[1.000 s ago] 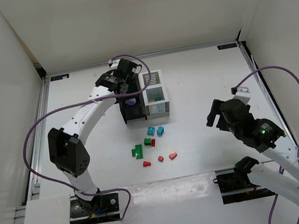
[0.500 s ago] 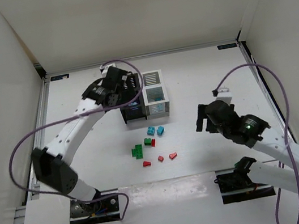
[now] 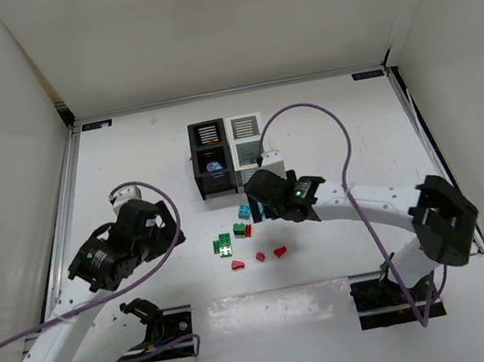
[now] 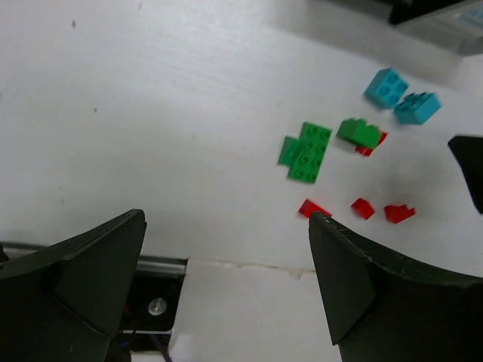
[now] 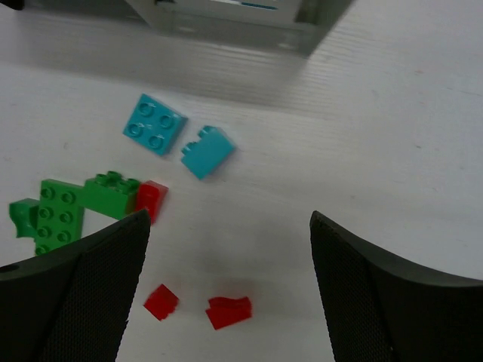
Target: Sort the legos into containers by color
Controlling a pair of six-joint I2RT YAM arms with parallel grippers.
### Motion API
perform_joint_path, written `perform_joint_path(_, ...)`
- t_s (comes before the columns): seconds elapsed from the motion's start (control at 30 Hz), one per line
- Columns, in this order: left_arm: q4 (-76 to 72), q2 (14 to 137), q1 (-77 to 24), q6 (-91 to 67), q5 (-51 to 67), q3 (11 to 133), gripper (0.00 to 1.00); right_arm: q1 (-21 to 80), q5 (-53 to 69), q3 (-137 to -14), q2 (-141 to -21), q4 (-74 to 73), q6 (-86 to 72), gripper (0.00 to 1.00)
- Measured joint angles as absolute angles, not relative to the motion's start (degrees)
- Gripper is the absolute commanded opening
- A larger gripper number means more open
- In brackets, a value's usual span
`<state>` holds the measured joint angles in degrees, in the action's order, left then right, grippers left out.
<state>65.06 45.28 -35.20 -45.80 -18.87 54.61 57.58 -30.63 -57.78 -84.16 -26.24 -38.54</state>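
Two arms have traded places. Within a second, our left claw (image 4: pixel 226 226) has left the black bin (image 3: pixel 207 134), where a purple piece (image 3: pixel 212 164) now lies, and has pulled back to the lower left, jaws wide and empty. Our right claw (image 5: pixel 230 222), also spread and empty, has swung in over the loose legos (image 5: pixel 207 151) on the surface (image 3: pixel 344 127), just below the white bin (image 3: pixel 245 129). We judge teal, green and red still unsorted.
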Motion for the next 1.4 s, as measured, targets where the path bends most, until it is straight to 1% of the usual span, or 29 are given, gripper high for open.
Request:
perform_joint_path(0.13, 68.95, 39.64, -35.38, -48.36, -17.5, 50.76, 1.0, 59.0, -30.65, -62.19, -91.2, -23.27, -38.63, 0.86)
perform_joint_path(0.2, 70.24, 36.58, -35.38, -49.3, -17.02, 49.63, 1.0, 59.29, -30.96, -63.68, -93.49, -21.98, -39.22, 0.8)
perform_joint_path(0.3, 71.7, 33.93, -35.38, -49.82, -16.8, 49.52, 1.0, 59.31, -31.48, -64.31, -95.68, -20.62, -40.58, 0.79)
perform_joint_path(0.47, 74.06, 34.68, -35.44, -49.8, -16.86, 50.04, 1.0, 58.7, -31.55, -64.27, -98.45, -19.35, -43.4, 0.76)
perform_joint_path(0.5, 74.39, 34.98, -35.44, -49.8, -16.86, 50.17, 1.0, 58.5, -31.57, -64.27, -99.13, -19.05, -43.92, 0.74)
perform_joint_path(0.57, 74.74, 35.31, -35.46, -49.76, -16.84, 50.24, 1.0, 58.28, -31.75, -64.27, -100.49, -18.65, -44.75, 0.74)
perform_joint_path(0.67, 75.02, 35.31, -35.48, -49.58, -16.78, 50.24, 1.0, 58.26, -32.47, -64.27, -102.78, -18.17, -46.39, 0.7)
perform_joint_path(0.7, 75.05, 35.31, -35.48, -49.56, -16.69, 50.24, 1.0, 58.35, -32.8, -64.27, -103.44, -18.17, -46.92, 0.68)
perform_joint_path(0.73, 75.05, 35.31, -35.48, -49.56, -16.64, 50.24, 1.0, 58.46, -33.1, -64.27, -104.07, -18.22, -47.59, 0.63)
perform_joint_path(0.83, 75.07, 35.31, -35.48, -49.6, -16.6, 50.24, 1.0, 58.52, -33.74, -64.25, -105.08, -18.26, -49.3, 0.57)
perform_joint_path(0.9, 75.05, 35.31, -35.48, -49.63, -16.6, 50.26, 1.0, 58.5, -34.11, -63.99, -105.08, -18.17, -50.37, 0.52)
perform_joint_path(1.03, 75.02, 35.31, -35.48, -49.65, -16.49, 50.24, 1.0, 58.5, -34.68, -63.02, -105.03, -18.13, -51.96, 0.36)
perform_joint_path(1.13, 75.05, 35.42, -35.48, -49.8, -16.43, 50.26, 1.0, 58.5, -35.07, -62.78, -104.99, -18.17, -52.53, 0.3)
perform_joint_path(1.17, 75.02, 35.46, -35.48, -49.82, -16.4, 50.24, 1.0, 58.52, -35.2, -62.78, -104.95, -18.22, -52.58, 0.25)
perform_joint_path(1.23, 75.02, 35.59, -35.48, -49.84, -16.29, 50.26, 1.0, 58.65, -35.77, -62.78, -104.68, -18.5, -52.51, 0.23)
perform_joint_path(1.27, 75.0, 35.66, -35.48, -49.82, -16.23, 50.24, 1.0, 58.85, -36.05, -62.78, -104.31, -18.76, -52.47, 0.2)
perform_joint_path(1.4, 74.32, 36.38, -35.48, -49.34, -15.73, 50.24, 1.0, 60.23, -37.19, -62.78, -100.95, -20.53, -51.7, 0.19)
